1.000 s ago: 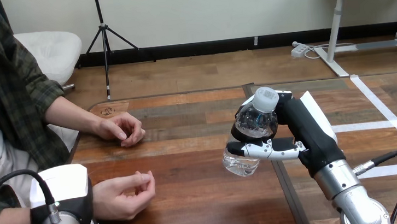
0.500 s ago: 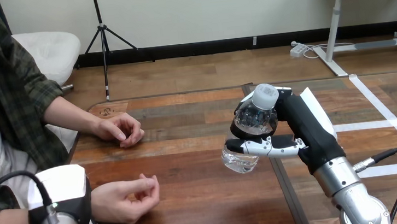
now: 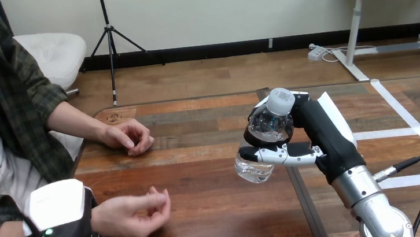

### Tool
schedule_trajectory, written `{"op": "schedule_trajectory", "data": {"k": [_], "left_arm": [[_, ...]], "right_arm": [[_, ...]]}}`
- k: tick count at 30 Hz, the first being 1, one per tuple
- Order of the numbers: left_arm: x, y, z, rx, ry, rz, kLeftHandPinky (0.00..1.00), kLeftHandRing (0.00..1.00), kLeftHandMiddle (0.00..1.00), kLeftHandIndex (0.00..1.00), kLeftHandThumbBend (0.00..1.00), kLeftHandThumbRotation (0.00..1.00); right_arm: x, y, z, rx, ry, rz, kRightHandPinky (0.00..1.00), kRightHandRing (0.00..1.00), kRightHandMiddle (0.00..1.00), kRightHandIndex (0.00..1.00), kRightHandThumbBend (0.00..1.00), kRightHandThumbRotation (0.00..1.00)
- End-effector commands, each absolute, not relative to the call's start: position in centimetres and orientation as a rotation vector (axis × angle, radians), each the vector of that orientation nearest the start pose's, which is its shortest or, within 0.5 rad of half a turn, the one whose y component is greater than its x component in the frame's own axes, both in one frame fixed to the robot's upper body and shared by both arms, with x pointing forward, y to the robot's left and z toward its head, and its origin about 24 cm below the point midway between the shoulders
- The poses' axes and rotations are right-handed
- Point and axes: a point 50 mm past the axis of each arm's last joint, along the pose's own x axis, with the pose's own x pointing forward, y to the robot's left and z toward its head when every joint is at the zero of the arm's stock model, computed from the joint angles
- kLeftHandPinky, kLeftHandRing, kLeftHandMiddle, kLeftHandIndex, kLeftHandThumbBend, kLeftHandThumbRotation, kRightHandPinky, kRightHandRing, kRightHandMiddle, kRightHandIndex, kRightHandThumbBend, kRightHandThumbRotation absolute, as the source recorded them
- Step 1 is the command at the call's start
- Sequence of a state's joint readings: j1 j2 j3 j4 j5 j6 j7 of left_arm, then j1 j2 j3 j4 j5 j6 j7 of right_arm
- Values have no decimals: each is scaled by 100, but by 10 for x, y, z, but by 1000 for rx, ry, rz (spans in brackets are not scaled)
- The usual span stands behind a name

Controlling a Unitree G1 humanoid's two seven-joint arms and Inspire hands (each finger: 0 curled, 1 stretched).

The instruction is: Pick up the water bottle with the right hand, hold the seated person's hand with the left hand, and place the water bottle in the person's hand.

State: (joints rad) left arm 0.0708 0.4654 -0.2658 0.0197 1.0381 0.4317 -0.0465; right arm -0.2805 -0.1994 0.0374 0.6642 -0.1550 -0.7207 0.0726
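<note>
Black-and-white right hand (image 3: 321, 134) curled round the water bottle (image 3: 267, 130), above the table (image 3: 217, 216) at centre frame.
Cap points up-right, base down-left toward the person's hand (image 3: 133, 216), lower left and well apart; your left hand (image 3: 63, 214) sits just beside it, and you cannot tell its grip.

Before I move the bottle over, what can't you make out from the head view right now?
1. Left hand: whether it grips the person's wrist cannot be told; its own white back covers the contact in the head view.
2. Person's near hand: the palm is hidden by that hand's own curled fingers.
3. Clear plastic water bottle with a white cap: its middle is covered by the right hand curled round it.
</note>
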Motion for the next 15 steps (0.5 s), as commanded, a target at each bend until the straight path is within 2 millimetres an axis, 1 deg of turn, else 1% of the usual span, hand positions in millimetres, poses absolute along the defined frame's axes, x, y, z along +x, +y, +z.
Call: {"op": "schedule_trajectory", "data": {"k": [1, 10, 15], "left_arm": [[216, 230, -11, 1476, 482, -75, 37, 43, 50, 53, 78, 0], [214, 228, -17, 1418, 405, -47, 35, 41, 48, 50, 81, 0], [214, 227, -20, 1410, 379, -48, 35, 41, 47, 50, 80, 0]], "right_arm": [[304, -156, 72, -325, -474, 235, 35, 39, 44, 46, 73, 0], [304, -156, 72, -335, -479, 237, 35, 39, 44, 46, 73, 0], [304, -156, 72, -328, -476, 236, 35, 39, 44, 46, 73, 0]]}}
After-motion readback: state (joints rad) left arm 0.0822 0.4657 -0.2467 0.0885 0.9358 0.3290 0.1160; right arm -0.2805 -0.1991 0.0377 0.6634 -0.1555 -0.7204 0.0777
